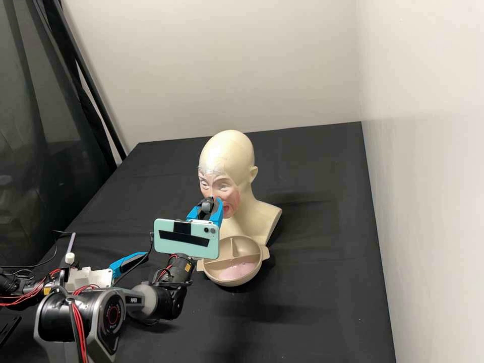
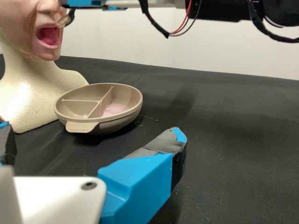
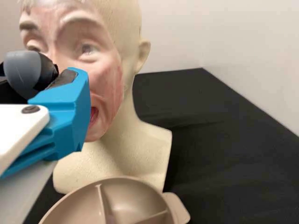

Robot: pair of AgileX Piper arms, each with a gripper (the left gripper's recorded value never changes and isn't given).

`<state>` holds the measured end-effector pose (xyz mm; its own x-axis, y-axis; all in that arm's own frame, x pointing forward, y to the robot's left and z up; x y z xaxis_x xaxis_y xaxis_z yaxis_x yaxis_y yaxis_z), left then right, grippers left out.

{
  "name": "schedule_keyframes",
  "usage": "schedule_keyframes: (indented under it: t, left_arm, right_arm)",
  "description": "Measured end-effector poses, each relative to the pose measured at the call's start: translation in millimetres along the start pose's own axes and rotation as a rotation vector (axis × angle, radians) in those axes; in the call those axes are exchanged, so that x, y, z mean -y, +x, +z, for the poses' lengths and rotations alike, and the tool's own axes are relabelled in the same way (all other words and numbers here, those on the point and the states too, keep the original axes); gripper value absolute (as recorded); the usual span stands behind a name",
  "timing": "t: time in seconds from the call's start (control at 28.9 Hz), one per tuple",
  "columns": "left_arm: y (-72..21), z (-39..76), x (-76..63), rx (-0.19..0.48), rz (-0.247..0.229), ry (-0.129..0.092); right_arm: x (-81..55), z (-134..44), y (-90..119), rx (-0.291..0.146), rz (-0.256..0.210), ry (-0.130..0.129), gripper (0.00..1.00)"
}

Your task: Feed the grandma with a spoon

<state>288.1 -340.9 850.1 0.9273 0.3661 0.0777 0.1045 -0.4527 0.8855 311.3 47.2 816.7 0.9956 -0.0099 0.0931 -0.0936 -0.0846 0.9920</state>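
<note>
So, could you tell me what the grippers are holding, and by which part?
The right gripper holds the spoon by its thick grey handle; the left gripper is open and empty.

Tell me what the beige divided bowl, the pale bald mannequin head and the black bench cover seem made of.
The beige divided bowl looks like matte moulded plastic: thin, even rim and partitions. The pale bald mannequin head seems hard plastic or vinyl, painted; its neck shows a slight sheen. The black bench cover is probably cloth: dull, finely textured.
</note>
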Motion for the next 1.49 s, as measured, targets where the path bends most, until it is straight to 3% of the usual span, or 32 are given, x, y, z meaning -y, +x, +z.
schedule_keyframes:
  t: [0.24, 1.49]
  left_arm:
    - [0.0, 0.0, 0.0, 0.000, 0.000, 0.000]
    - [1.0, 0.8, -0.9, 0.003, 0.004, -0.002]
  right_arm:
    - [8.5, -4.5, 1.2, 0.006, -0.034, 0.009, 0.00]
    - [8.6, -5.1, 5.2, 0.026, -0.017, 0.026, 0.00]
